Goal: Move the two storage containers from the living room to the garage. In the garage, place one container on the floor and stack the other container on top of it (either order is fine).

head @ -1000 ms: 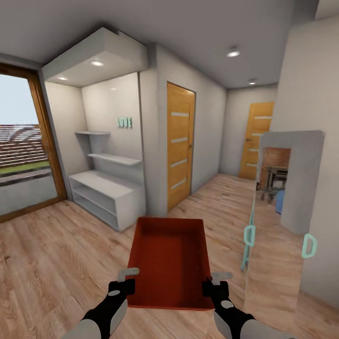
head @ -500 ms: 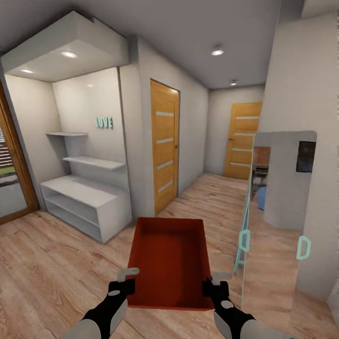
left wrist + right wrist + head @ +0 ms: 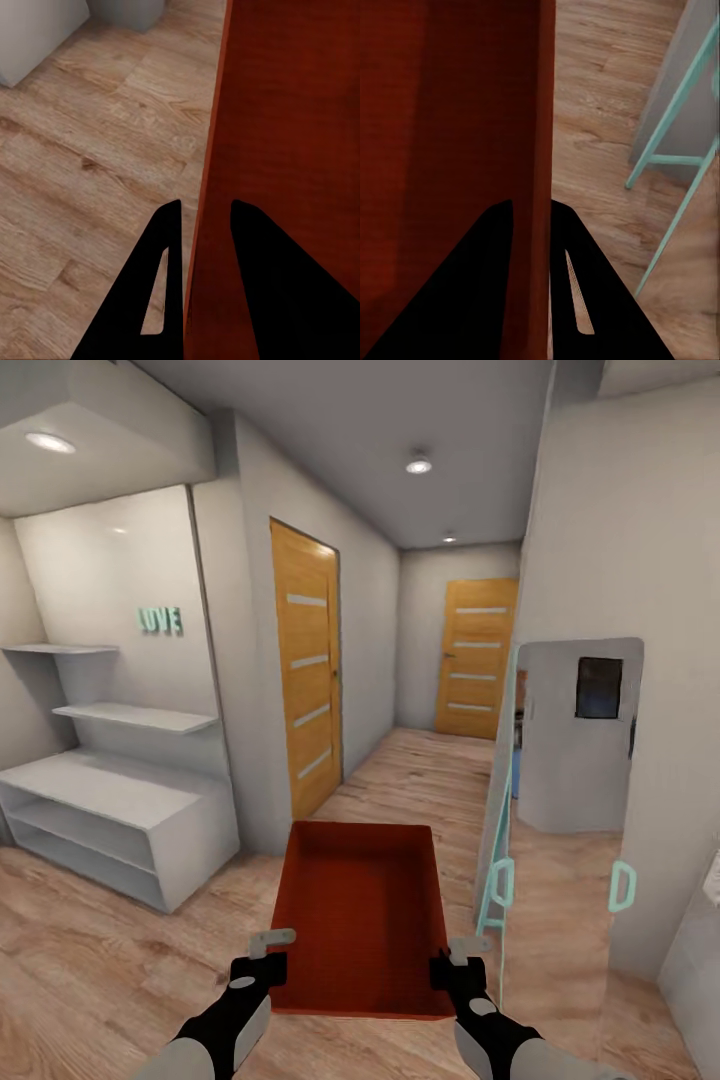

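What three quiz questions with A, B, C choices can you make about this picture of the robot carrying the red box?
1. Where is the storage container?
A. On the white shelf unit
B. Held up between the two grippers, over the wood floor
C. On a dark grey floor

2. How many orange wooden doors can you see?
A. One
B. Two
C. Four

3. How does the left gripper hold the container?
A. One finger on each side of its thin wall
B. Open and far from it
C. Pushing on its bottom

Answers:
1 B: the left gripper and the right gripper each clamp a side wall, with the wood floor below.
2 B: a near door and a far door show in the hallway.
3 A: the left wrist view shows the wall running between its fingers.
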`<state>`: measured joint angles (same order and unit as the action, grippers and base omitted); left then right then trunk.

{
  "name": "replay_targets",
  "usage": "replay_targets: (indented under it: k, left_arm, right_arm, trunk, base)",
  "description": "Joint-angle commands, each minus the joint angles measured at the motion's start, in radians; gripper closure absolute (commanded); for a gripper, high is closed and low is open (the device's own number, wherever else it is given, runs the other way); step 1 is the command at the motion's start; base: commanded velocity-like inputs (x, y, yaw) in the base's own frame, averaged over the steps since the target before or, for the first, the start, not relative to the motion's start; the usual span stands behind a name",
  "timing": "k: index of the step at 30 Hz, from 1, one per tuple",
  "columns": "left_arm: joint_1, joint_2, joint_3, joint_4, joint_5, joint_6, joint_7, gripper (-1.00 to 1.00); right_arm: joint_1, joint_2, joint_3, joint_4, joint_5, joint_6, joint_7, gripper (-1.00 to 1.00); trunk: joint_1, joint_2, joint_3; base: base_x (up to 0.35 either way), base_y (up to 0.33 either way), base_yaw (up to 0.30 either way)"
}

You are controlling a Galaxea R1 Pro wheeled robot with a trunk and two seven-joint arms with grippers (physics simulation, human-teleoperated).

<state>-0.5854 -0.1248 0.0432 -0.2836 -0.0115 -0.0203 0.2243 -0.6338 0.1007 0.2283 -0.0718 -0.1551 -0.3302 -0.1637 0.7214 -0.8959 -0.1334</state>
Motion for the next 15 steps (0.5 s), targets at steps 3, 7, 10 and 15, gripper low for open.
replay_targets:
  k: [3, 7, 10, 15]
  left_arm:
    - [-0.002, 0.017, 0.044, -0.004, -0.018, -0.040, 0.012, 1.00]
    - [-0.001, 0.017, 0.044, -0.005, -0.018, -0.040, 0.012, 1.00]
    - [-0.002, 0.017, 0.044, -0.005, -0.018, -0.040, 0.012, 1.00]
    - [-0.001, 0.017, 0.044, -0.005, -0.018, -0.040, 0.012, 1.00]
  right_arm:
    - [0.000, 0.001, -0.054, 0.001, -0.001, 0.000, 0.001, 1.00]
    - [0.000, 0.001, -0.054, 0.001, -0.001, 0.000, 0.001, 1.00]
    - [0.000, 0.001, -0.054, 0.001, -0.001, 0.000, 0.001, 1.00]
    - [0.000, 0.001, -0.054, 0.001, -0.001, 0.000, 0.001, 1.00]
  trunk:
    - [0.001, -0.001, -0.002]
    - [0.001, -0.001, -0.002]
    - [0.001, -0.001, -0.002]
    - [0.001, -0.001, -0.002]
  base:
    - [0.322, 0.159, -0.283]
    - [0.322, 0.159, -0.283]
    - [0.322, 0.159, -0.168]
    - [0.322, 0.159, -0.032]
